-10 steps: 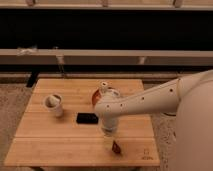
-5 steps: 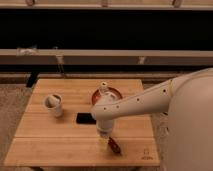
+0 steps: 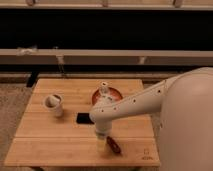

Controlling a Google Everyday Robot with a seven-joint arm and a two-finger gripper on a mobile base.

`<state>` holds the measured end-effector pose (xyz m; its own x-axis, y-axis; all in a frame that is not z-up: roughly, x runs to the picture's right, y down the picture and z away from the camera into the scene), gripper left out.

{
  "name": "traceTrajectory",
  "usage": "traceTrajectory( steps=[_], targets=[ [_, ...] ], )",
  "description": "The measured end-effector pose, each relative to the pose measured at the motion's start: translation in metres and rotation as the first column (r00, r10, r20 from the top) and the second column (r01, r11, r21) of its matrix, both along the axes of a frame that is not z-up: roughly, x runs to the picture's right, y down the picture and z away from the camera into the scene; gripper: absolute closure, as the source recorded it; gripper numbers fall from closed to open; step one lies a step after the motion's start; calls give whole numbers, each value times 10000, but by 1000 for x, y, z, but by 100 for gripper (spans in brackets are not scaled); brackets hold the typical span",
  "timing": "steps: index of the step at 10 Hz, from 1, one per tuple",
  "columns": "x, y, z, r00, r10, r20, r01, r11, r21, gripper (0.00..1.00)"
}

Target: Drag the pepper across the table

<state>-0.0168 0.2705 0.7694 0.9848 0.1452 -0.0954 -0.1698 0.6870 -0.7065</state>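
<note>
The robot's white arm (image 3: 135, 102) reaches down over the front part of the wooden table (image 3: 45, 145). Its gripper (image 3: 103, 143) hangs low above the planks with its fingers spread apart and nothing clamped between them. The pepper (image 3: 114, 145), a slim dark-red chili, lies on the boards just beside the gripper, on its right as the camera sees it, near the table's front edge. Compared with a second ago, the wrist and gripper have swung a little toward the left of the picture, while the pepper lies in about the same spot near the front edge as before. The other things on the table have not moved: a white cup (image 3: 54, 103) at the left, a flat black rectangle (image 3: 83, 118) behind the gripper, and an orange plate (image 3: 116, 94) toward the back carrying a small pale bottle-like item (image 3: 103, 88). The only marking in sight is a small dark logo (image 3: 145, 155) near the table's front right corner; it cannot be read.
</note>
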Motion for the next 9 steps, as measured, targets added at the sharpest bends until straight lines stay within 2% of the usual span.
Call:
traceTrajectory(
  steps=[3,5,6,8,9],
  targets=[
    [13,6,12,9985,436,-341,-443,9988,-217,20],
    [25,8,19,9945,910,-510,-928,9951,-328,20],
    [27,7,21,9934,1036,-486,-1053,9939,-334,26],
    [27,6,21,9935,1045,-446,-1060,9939,-313,44],
    [27,4,20,9933,1064,-454,-1078,9937,-302,56]
  ],
)
